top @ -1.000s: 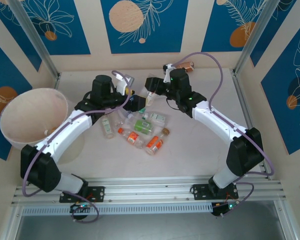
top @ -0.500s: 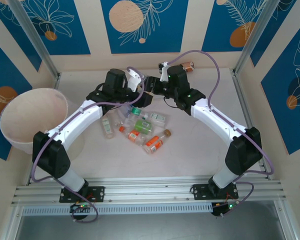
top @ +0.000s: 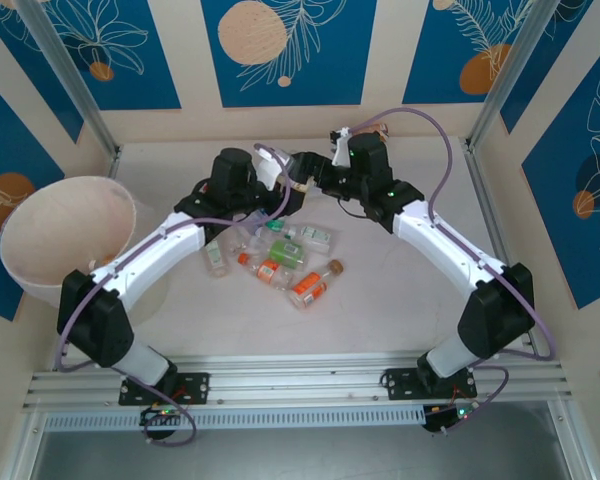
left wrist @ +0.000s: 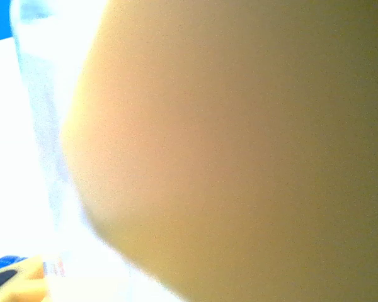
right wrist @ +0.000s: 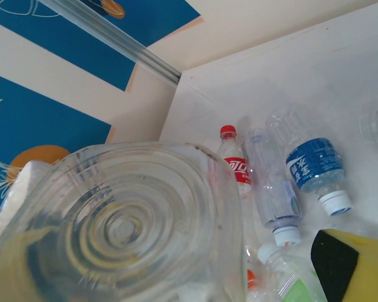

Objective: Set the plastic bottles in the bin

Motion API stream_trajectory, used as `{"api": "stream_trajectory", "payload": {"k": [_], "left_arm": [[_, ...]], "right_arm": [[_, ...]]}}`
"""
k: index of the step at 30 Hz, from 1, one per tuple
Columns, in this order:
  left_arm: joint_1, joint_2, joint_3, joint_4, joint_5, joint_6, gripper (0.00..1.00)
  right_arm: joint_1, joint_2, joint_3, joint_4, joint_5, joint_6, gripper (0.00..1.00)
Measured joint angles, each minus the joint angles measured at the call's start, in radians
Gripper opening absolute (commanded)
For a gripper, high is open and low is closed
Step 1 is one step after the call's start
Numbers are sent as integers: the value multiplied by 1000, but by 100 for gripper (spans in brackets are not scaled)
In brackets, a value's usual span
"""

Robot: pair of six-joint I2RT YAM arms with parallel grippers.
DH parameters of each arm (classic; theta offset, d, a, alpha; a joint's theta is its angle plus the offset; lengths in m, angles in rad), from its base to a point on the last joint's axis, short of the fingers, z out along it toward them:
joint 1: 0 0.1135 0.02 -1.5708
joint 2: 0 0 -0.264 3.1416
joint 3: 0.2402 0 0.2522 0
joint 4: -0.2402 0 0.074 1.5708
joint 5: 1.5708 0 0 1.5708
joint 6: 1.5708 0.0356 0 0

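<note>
Your left gripper (top: 285,190) is at the clear bottle (right wrist: 123,226), far centre, closed on it. Your right gripper (top: 306,180) has its fingers spread loose around it.

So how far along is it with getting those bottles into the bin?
Barely started, it seems. Done: nothing visible, the bin looks empty from above. In hand: one clear bottle is up between the left claw and right claw, which meet over the table; the right one stands open. Still to go: the pile of bottles, plus a lone bottle at the far edge.
</note>
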Motion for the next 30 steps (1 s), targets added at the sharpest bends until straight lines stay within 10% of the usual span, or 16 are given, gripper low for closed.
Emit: {"api": "stream_trajectory", "payload": {"k": [10, 30], "left_arm": [[23, -242, -135, 14, -240, -27, 0], [24, -565, 16, -93, -741, 50, 0]], "right_arm": [[-72, -232, -135, 29, 214, -60, 100], [-98, -256, -206, 37, 222, -162, 100]]}}
